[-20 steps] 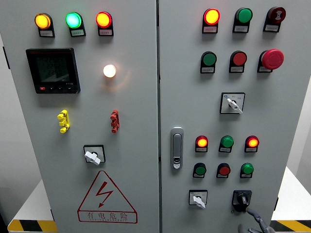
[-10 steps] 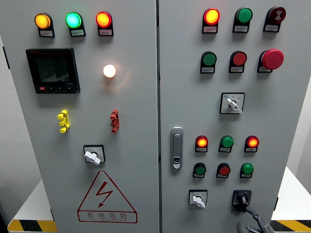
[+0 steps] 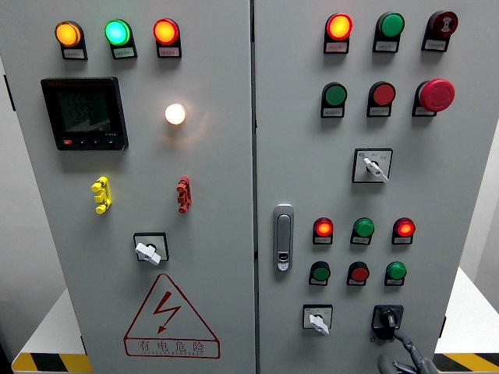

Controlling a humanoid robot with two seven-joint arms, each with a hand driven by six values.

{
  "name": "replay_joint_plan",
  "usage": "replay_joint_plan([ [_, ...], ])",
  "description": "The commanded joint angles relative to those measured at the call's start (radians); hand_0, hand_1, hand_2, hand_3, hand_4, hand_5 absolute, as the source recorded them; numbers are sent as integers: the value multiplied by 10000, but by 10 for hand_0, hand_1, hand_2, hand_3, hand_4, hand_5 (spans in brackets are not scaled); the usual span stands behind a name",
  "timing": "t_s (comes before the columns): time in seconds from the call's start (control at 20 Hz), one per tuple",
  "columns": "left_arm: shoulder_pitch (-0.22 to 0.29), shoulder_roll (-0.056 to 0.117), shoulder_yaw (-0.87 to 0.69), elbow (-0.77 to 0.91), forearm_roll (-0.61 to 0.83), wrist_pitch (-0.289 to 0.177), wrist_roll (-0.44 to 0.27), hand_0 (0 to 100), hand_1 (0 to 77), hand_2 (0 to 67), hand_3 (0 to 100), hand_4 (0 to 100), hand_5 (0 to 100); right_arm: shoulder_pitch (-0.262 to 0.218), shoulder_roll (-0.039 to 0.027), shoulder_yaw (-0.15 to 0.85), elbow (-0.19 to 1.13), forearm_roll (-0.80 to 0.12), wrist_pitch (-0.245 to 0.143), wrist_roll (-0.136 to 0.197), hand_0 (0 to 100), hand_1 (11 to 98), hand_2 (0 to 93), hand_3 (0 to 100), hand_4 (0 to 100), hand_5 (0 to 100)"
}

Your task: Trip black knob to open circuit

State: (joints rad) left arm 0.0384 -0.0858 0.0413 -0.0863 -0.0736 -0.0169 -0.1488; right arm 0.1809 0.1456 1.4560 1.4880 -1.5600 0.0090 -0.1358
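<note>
Cabinet (image 3: 210, 195) of grey steel is filling the view, split by a vertical seam into two doors. The left door is carrying three lit pilot lamps (image 3: 117, 33), a dark meter display (image 3: 84, 113), a glowing white lamp (image 3: 175, 114), yellow (image 3: 100, 194) and red (image 3: 183, 194) clips, a white selector switch (image 3: 149, 250) and a red hazard triangle (image 3: 169, 315). The right door is showing further lamps and push-buttons, a red mushroom button (image 3: 436, 94), a chrome door handle (image 3: 284, 237) and two more white selectors. The black knob (image 3: 387, 319) is sitting at the lower right of the right door. The right hand (image 3: 404, 358) is entering at the bottom edge, one finger (image 3: 406, 340) reaching just beneath the knob; whether its fingers are spread or closed cannot be told.
</note>
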Motion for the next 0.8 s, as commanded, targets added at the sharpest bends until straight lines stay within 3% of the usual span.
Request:
replay_joint_plan([
  [0.0, 0, -16, 1, -11, 0, 0, 0, 0, 35, 127, 213, 66, 16, -30, 1, -79, 15, -1, 2, -7, 718, 483, 69, 859, 854, 994],
  [0.75, 0, -1, 1, 4, 0, 0, 0, 0, 34, 128, 213, 66, 16, 108, 1, -264, 15, 229, 18, -7, 735, 480, 68, 877, 866, 1000],
])
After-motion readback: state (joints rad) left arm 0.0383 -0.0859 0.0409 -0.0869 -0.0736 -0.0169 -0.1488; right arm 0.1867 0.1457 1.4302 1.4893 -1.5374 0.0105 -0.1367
